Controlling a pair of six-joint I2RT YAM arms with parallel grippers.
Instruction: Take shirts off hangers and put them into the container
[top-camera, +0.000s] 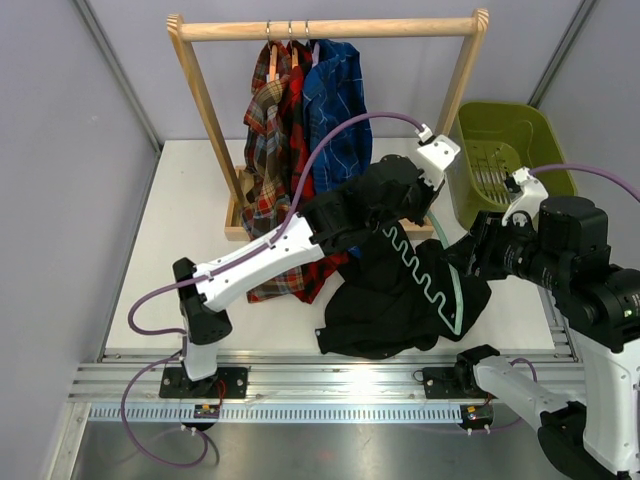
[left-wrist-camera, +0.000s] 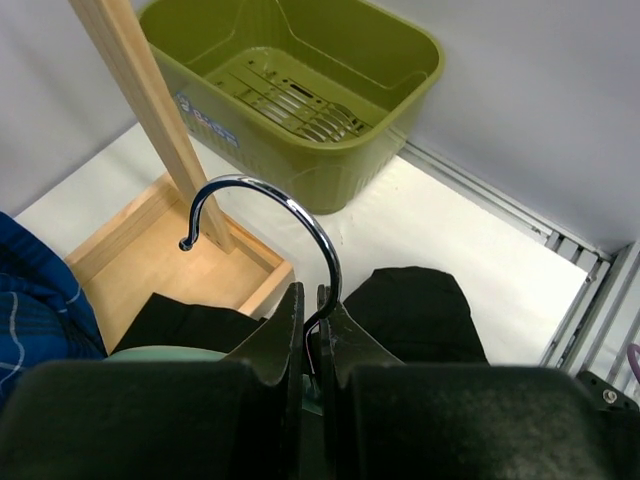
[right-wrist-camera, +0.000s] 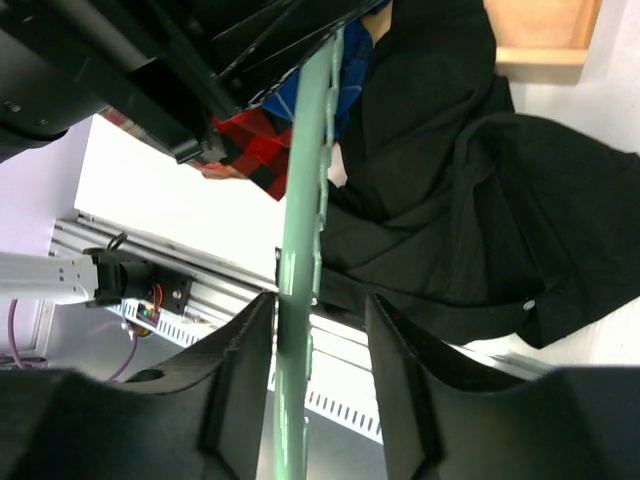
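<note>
Our left hand (left-wrist-camera: 312, 310) is clamped on the hanger (left-wrist-camera: 322, 240) at its hook. Our right hand (right-wrist-camera: 318, 340) stands apart, astride its green arm. The black shirt (top-camera: 400, 300) sags onto the worktop (top-camera: 190, 220), short of the bin (top-camera: 500, 106). We should close the right hand on the plastic arm, then let go of the hook with the left.

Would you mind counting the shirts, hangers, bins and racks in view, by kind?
Shirts: 4 (black, blue, red plaid, brown plaid)
Hangers: 4 (pale green hanger, three hanging)
Bin: 1
Rack: 1
Total: 10
</note>
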